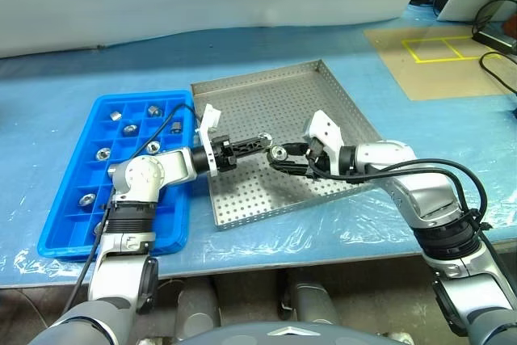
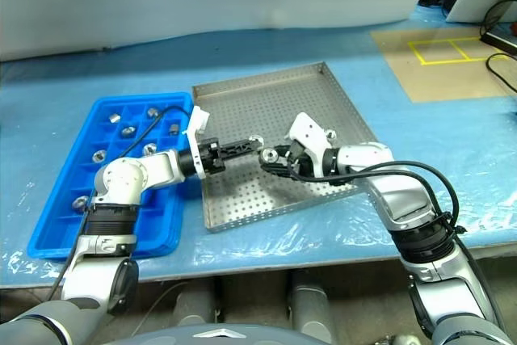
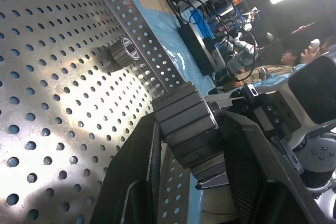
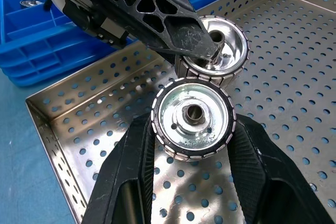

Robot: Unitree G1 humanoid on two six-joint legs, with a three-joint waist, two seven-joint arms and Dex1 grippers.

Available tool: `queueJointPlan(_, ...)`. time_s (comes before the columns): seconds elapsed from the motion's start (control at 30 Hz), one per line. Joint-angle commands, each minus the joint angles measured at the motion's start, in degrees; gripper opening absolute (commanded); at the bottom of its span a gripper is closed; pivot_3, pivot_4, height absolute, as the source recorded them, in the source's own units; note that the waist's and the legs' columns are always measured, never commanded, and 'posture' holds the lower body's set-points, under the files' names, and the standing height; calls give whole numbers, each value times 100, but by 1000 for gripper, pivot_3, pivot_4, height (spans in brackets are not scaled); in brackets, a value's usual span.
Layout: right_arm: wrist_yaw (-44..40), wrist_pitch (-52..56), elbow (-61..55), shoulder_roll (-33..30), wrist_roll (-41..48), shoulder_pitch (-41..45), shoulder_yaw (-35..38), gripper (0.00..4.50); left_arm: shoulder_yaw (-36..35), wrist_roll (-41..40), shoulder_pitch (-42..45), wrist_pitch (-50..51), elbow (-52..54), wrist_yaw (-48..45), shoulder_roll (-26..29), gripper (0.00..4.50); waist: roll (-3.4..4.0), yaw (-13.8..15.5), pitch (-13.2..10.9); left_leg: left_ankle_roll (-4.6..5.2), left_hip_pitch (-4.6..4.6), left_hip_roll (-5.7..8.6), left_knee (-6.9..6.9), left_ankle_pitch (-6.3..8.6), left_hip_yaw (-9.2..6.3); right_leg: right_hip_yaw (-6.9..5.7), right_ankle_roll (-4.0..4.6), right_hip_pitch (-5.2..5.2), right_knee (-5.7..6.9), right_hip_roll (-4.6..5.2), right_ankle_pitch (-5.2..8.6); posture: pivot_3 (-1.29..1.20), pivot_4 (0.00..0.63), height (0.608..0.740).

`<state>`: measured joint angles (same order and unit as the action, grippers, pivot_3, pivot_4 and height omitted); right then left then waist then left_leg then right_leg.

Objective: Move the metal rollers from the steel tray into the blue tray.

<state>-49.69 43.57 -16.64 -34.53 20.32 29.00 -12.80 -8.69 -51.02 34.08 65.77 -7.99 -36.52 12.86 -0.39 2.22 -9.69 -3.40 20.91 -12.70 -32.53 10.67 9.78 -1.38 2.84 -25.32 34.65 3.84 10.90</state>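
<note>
Right wrist view puts me closest: my right gripper (image 4: 191,140) has its two black fingers partly spread and pressed against the sides of one of the metal rollers (image 4: 192,117), bore facing the lens. Just behind it, touching or nearly so, a second roller (image 4: 223,51) sits under the tip of my left gripper (image 4: 191,38), whose fingers are clamped down onto it. From the head camera both arms meet above the middle of the steel tray (image 1: 266,98), the two rollers held side by side off the perforated floor; whether the left grip is on the rim or through the bore I cannot tell. One more roller (image 3: 123,53) lies against the steel tray's far wall in the left wrist view. The blue tray (image 1: 65,220) lies just beside the steel tray on my left, with several rollers already sitting in separate compartments and other squares free.

I judge this as the pick stage, or a hand-over between arms, with transfer not yet begun. Next I would separate the two rollers cleanly, carry the left one across the shared rims to a free compartment and release low. The risk, as I read it, is the two parts knocking together and one slipping out as the arms part.
</note>
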Motion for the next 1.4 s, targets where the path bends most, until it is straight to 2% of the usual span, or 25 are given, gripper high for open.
queueJointPlan(0.03, -34, -44, -332, 25, 75, 207, 38, 1602, -213, 92, 224, -216, -59, 227, 19, 1675, 0, 0, 0, 0, 0, 0, 0, 0, 0, 0, 0, 0, 0, 0, 0, -165, 150, 740)
queueJointPlan(0.33, -94, -153, -250, -107, -80, 96, -37, 1602, -385, 229, 399, -494, -303, 446, 132, 1675, 0, 1, 0, 0, 1, 0, 1, 0, 0, 0, 0, 0, -1, 0, 0, -163, 150, 740)
queueJointPlan(0.5, -250, -452, -84, -369, -308, -124, -140, 1602, -339, 232, 352, -491, -241, 557, 7, 1675, 0, 9, 0, 0, 1, 0, 0, 0, 0, 0, 0, 0, -1, 0, 0, -161, 150, 740)
queueJointPlan(0.63, -325, -1763, 381, -975, -1276, -374, -478, 1602, -308, 180, 308, -467, -151, 590, -71, 1675, -1, 12, -1, 2, 4, 1, -2, 1, 0, 0, 0, 0, -3, 1, 0, -159, 150, 740)
queueJointPlan(0.7, -250, -2315, 588, -1087, -1622, -373, -556, 1602, -296, 193, 299, -498, -177, 616, -66, 1675, -3, 5, -2, 3, 11, 1, -4, 2, 0, 0, -1, 0, -3, 1, 0, -160, 150, 740)
queueJointPlan(1.03, -338, -3651, 1044, -1611, -2510, -487, -608, 1602, -209, 214, 284, -535, -139, 642, -151, 1675, -4, -16, -3, 17, 13, 0, -20, 10, 0, -1, -2, -1, -2, 2, 1, -161, 150, 740)
queueJointPlan(1.17, -162, -4591, 1295, -1989, -3162, -509, -631, 1602, -202, 182, 277, -533, -111, 657, -140, 1675, -6, -8, -3, 41, 17, 1, -25, 23, 0, -1, -3, -2, -3, 3, 1, -151, 150, 740)
queueJointPlan(1.4, -9, -5458, 1817, -2292, -3741, -326, -500, 1602, -268, 186, 214, -581, -61, 742, -123, 1675, -11, -86, -7, 46, 23, 2, -32, 27, 0, -1, -27, 0, -1, 2, 12, -127, 150, 740)
